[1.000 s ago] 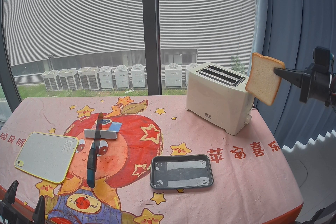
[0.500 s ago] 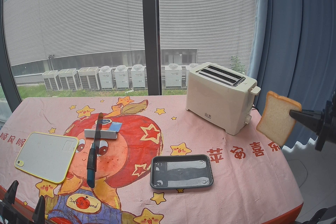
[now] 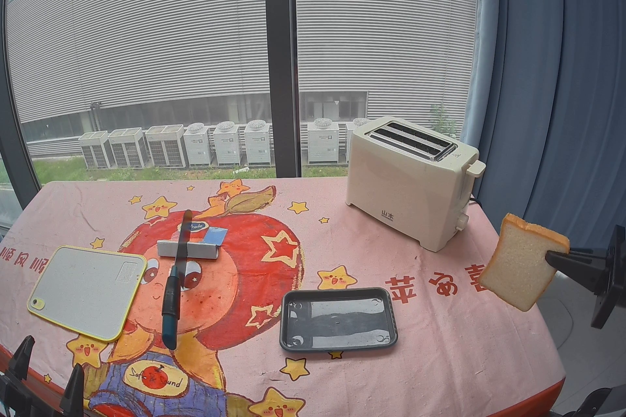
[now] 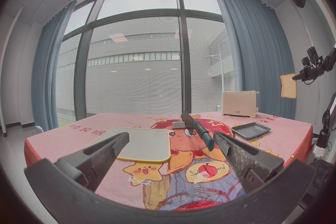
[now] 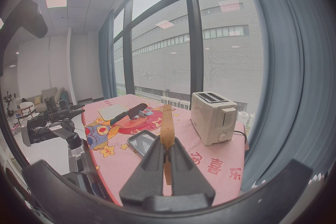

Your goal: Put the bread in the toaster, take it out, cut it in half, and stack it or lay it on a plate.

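A slice of bread [image 3: 523,271] hangs upright in the air past the table's right edge, with my right gripper [image 3: 554,257] shut on its edge. In the right wrist view the bread [image 5: 167,130] stands edge-on between the shut fingers [image 5: 153,161]. The white toaster [image 3: 412,178] stands at the table's back right with both slots empty. A knife [image 3: 174,285] leans on a small white block [image 3: 189,249] left of centre. The cutting board [image 3: 86,289] lies at the left. A dark tray-like plate [image 3: 338,319] lies at front centre. My left gripper [image 4: 171,146] is open, low at the front left corner [image 3: 47,373].
The table carries a pink cartoon cloth [image 3: 417,333]. A window stands behind it and blue curtains [image 3: 554,79] hang to the right, close to the toaster and the held bread. The toaster's cord [image 5: 239,133] trails off its right side.
My right gripper has carried the bread down and to the right, from beside the toaster's top to below it, past the table's right edge. The left arm has stayed still.
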